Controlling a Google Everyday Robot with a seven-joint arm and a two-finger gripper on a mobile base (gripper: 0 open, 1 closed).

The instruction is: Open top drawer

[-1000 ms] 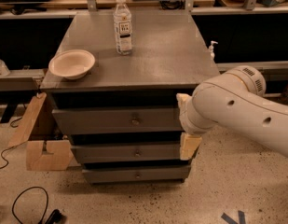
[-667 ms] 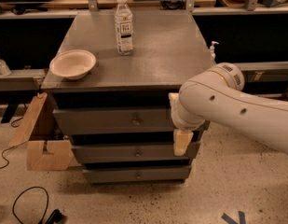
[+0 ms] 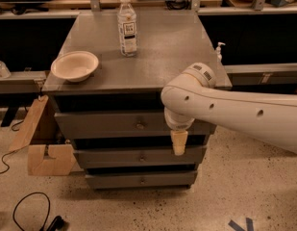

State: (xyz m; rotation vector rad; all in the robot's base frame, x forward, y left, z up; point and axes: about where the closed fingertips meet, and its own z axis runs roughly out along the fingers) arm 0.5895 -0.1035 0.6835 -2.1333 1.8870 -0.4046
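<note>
Three grey drawers sit stacked under the cabinet top [image 3: 162,47], and the top drawer [image 3: 105,125] is the widest of them, right below the slab. It looks closed: its flat front stands roughly in line with the fronts beneath, and none of its inside shows. Its small round knob [image 3: 140,125] sits at the middle of the front with nothing touching it.

The white arm [image 3: 234,109] reaches in from the right. The gripper [image 3: 179,142] hangs pointing down in front of the right part of the top drawer, its tan tip level with the gap above the middle drawer [image 3: 114,158]. It is to the right of the knob and a little lower. Whether the claw is spread or pressed together cannot be told from this angle.

By my judgement none of the pulling is done. The claw has yet to reach the knob, take hold, and draw the drawer toward the near side.

A bowl [image 3: 74,65] and a water bottle [image 3: 127,25] stand on top.
</note>
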